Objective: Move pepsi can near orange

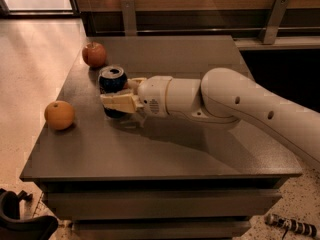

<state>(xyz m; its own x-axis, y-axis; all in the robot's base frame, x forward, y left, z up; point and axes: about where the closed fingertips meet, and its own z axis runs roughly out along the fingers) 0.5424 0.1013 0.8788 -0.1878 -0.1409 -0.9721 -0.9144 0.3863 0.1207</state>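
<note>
The pepsi can (112,83) is dark blue with a silver top and stands upright on the left half of the grey table (200,154). My gripper (116,95) reaches in from the right and its cream fingers (119,103) are opening around the can's sides. The orange (59,115) lies near the table's left edge, a short way to the left and front of the can.
A red apple (94,54) sits at the table's back left, just behind the can. My white arm (240,109) spans the right half of the table. A wall with metal brackets runs behind. Floor lies left of the table.
</note>
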